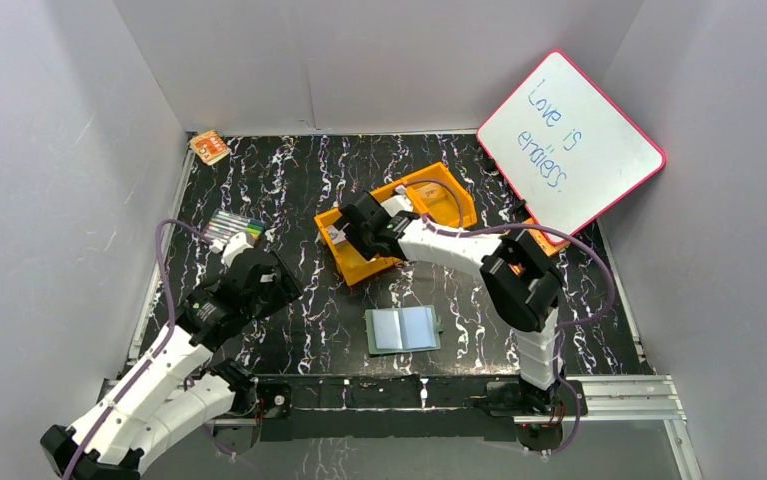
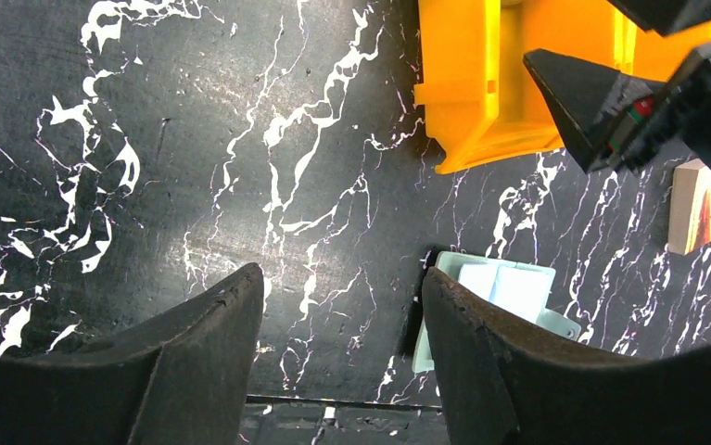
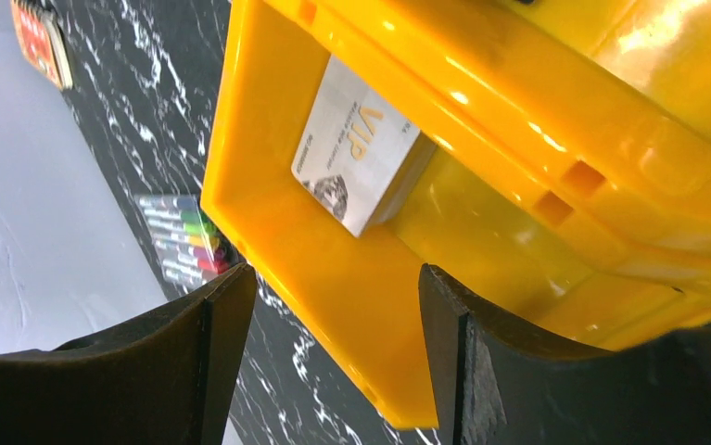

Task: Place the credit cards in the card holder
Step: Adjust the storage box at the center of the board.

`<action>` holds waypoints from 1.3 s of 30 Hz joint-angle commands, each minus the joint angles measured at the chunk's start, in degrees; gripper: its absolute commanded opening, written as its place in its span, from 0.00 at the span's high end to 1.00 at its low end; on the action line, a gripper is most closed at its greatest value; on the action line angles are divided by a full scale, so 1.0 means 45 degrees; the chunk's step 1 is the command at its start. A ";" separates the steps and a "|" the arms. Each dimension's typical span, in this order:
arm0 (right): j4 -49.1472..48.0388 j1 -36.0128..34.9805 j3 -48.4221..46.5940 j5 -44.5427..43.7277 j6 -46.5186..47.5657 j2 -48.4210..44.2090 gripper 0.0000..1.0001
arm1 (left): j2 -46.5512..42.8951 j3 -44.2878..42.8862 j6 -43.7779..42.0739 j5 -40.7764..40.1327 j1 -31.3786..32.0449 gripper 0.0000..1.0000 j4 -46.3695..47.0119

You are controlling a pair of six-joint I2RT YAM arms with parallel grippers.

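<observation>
A silver-grey credit card (image 3: 361,158) marked VIP leans against a divider in the end compartment of the orange tray (image 3: 277,213). My right gripper (image 3: 335,278) hangs open just above that end, one finger outside the tray's outer wall and one over the compartment. In the top view this gripper (image 1: 347,238) is at the tray's (image 1: 374,268) left end. The card holder (image 1: 403,328) lies open and flat near the front edge, pale blue pockets up. My left gripper (image 2: 342,275) is open over bare table, left of the card holder (image 2: 509,292). Other cards are hidden.
A set of coloured markers (image 1: 234,226) lies left of the tray. An orange patterned packet (image 1: 209,147) sits in the far left corner. A red-framed whiteboard (image 1: 569,145) leans at the back right. Grey walls enclose the table on three sides.
</observation>
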State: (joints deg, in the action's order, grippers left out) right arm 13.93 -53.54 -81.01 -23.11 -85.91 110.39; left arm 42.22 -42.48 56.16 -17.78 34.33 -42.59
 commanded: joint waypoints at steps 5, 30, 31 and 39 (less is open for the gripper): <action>0.1773 0.0165 -0.1986 -0.1555 -0.2007 0.1084 0.28 | -0.0949 0.0171 -0.0007 -0.0502 -0.0050 0.39 -0.0625; 0.1078 0.2070 0.0652 -0.0060 0.3323 -0.1658 0.25 | -0.0056 0.0749 -0.0275 -0.0095 -0.0040 0.39 0.0575; 0.0827 0.2356 0.0858 0.0251 0.3773 -0.1872 0.25 | 0.0014 0.0758 -0.0286 -0.0075 -0.0049 0.39 0.0645; 0.0628 0.3639 0.1357 0.1897 0.7285 -0.3657 0.25 | 0.0737 0.0734 -0.0316 0.0019 -0.0050 0.39 0.1125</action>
State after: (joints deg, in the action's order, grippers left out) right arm 18.24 -37.56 -75.33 -17.96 -63.46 99.50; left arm 44.38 -39.68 55.27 -17.52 34.33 -39.00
